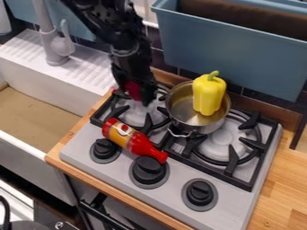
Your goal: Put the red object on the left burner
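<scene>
Gripping hand (133,97): mine; its fingers were opening, as I judged, around the red object (133,90).
Left burner (135,116): nearly served; I had the red object low over its far side. Whether it touched the grate (120,110) I could not tell.
Release: under way, in my judgement; my fingers were opening, and I had then to lift clear.
Red object, appearance: deep red verging on pink, partly hidden by my fingers; kind uncertain.
Bottle (141,144): also red, with an orange-yellow label; it lay aslant at the burner's near side, outside my grip.
</scene>
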`<act>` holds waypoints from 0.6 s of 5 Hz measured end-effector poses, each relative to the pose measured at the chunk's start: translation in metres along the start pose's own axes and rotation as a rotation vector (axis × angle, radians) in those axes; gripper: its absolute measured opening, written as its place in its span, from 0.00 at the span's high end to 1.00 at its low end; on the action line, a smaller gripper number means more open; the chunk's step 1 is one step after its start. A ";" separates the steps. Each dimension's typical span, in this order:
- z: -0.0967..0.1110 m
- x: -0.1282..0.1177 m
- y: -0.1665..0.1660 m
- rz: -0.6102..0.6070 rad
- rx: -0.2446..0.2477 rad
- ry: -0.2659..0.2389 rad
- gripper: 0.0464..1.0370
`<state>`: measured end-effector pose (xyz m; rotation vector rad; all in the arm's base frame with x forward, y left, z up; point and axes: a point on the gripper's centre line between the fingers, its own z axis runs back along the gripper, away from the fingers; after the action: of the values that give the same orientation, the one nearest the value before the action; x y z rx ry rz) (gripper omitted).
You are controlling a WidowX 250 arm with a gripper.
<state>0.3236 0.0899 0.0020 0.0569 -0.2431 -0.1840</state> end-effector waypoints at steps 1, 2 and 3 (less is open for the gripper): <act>0.015 0.001 -0.005 0.005 -0.030 -0.013 0.04; 0.022 -0.001 -0.001 0.023 -0.041 -0.019 0.04; 0.023 -0.005 0.002 0.041 -0.049 -0.009 0.04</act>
<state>0.3136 0.0915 0.0229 0.0026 -0.2489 -0.1489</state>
